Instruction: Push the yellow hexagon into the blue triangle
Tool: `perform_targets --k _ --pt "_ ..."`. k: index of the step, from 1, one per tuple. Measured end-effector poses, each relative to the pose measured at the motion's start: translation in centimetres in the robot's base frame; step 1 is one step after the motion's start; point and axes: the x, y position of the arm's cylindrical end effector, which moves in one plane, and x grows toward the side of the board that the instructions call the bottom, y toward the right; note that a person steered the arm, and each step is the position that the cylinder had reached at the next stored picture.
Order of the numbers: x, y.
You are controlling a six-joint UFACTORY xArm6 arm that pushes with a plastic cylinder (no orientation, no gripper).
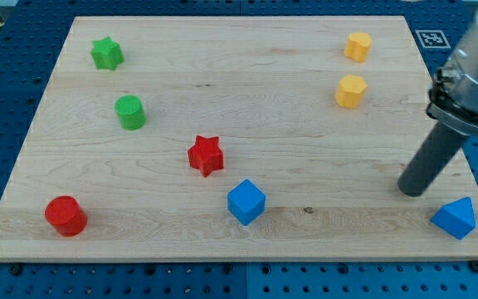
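1. The wooden worktop (222, 75) fills most of the view, its grain running from the view's left to the view's right, and it carries all the blocks.
2. The arm comes in from the view's upper right and ends in a dark rod. There is no claw on it, so nothing is open, shut or held. My tip (413, 192) rests on the worktop at the view's right, up and to the left of the blue triangle and apart from it.
3. The blue triangle (456, 218) sits at the view's bottom right corner, close to the worktop's edge, its peak pointing to the view's upper right.
4. The blue cube (246, 202) lies near the bottom middle, turned corner-on, with the red star (206, 155) just above and left of it.
5. The red cylinder (65, 215) stands at the bottom left.
6. The green cylinder (129, 112) and the green star (106, 53) are on the left side, the star nearer the top.
7. The yellow hexagon (350, 90) sits at the upper right, well above my tip and well apart from the blue triangle. It is compact, with no clear long axis.
8. A second yellow block (358, 46) lies just above it, its shape hard to make out.
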Motion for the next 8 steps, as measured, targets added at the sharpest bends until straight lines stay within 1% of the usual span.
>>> perform_targets --k 1,2,3,4,6,7,8 --pt "-3.8 -1.7" --pt "-6.4 -1.9" --pt "-7.4 -3.4" --pt "-8.4 -6.9" --pt "-8.4 -7.6" --pt "-9.0 -7.6" --pt "-10.5 -6.5"
